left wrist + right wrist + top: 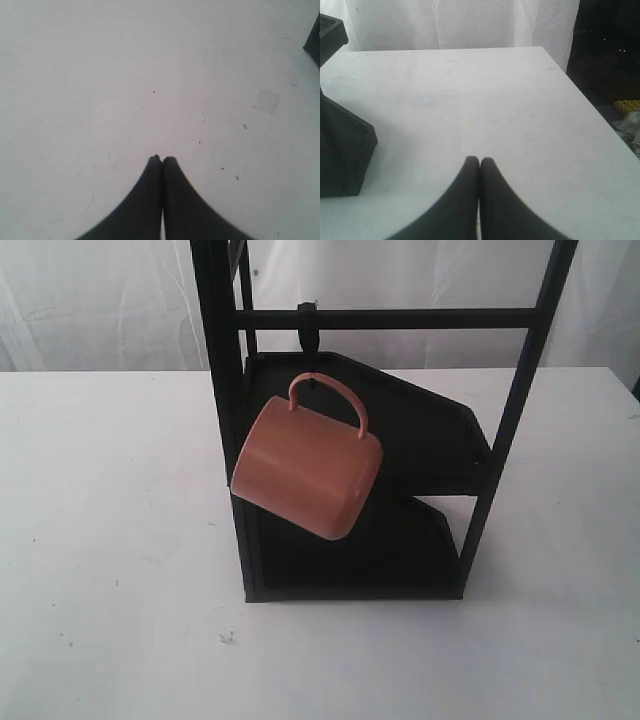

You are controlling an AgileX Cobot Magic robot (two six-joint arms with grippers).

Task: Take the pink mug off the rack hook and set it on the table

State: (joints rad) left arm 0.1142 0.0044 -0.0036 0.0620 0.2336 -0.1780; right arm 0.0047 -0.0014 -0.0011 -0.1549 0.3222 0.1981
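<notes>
The pink mug point(305, 466) hangs tilted by its loop handle from the small black rack hook point(309, 335), which is clamped on the crossbar of the tall black rack point(222, 390). The rack stands on the white table point(110, 540). Neither gripper shows in the exterior view. My left gripper point(162, 159) is shut with nothing in it, over bare tabletop; the mug is out of that view. My right gripper point(480, 160) is shut and empty too, over the table point(485, 95) with the rack's base point(342, 150) off to one side.
A white curtain point(110, 300) hangs behind the table. The right wrist view shows the table's side edge point(590, 107) with dark space and clutter beyond. A corner of the rack point(314, 44) shows in the left wrist view.
</notes>
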